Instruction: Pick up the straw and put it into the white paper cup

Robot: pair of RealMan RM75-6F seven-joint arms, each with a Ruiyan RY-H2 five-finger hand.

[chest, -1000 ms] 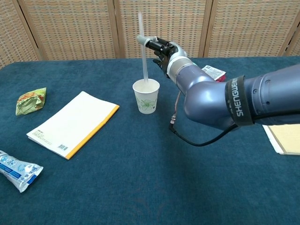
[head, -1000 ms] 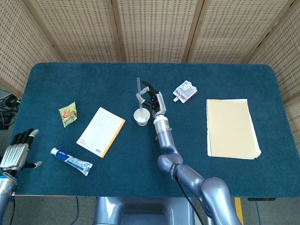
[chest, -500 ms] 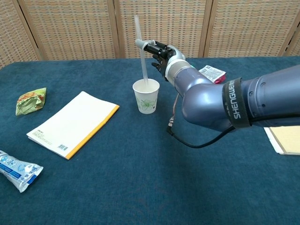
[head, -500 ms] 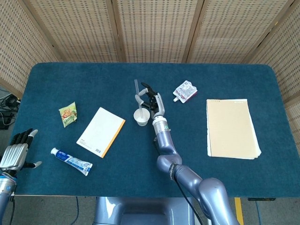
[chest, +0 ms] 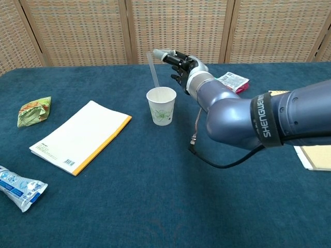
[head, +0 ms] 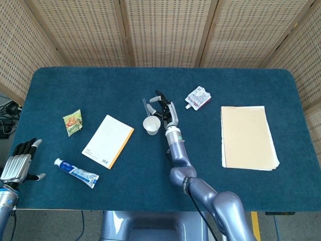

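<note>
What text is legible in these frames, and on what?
"SHENGWEI", vertical, on the black band around the right arm.
Toothpaste tube: blue print, too blurred to read.
Notebook: barcode and small print at one corner, unreadable.
Green snack packet and red-and-white pouch: print too small.
White paper cup: green flower motif, no words.

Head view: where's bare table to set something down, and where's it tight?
Bare cloth: the far strip behind the white paper cup, the near middle between notebook and tan folder, and left of the snack bag. Tight: around the cup, with the straw, right hand and foil pouch.
</note>
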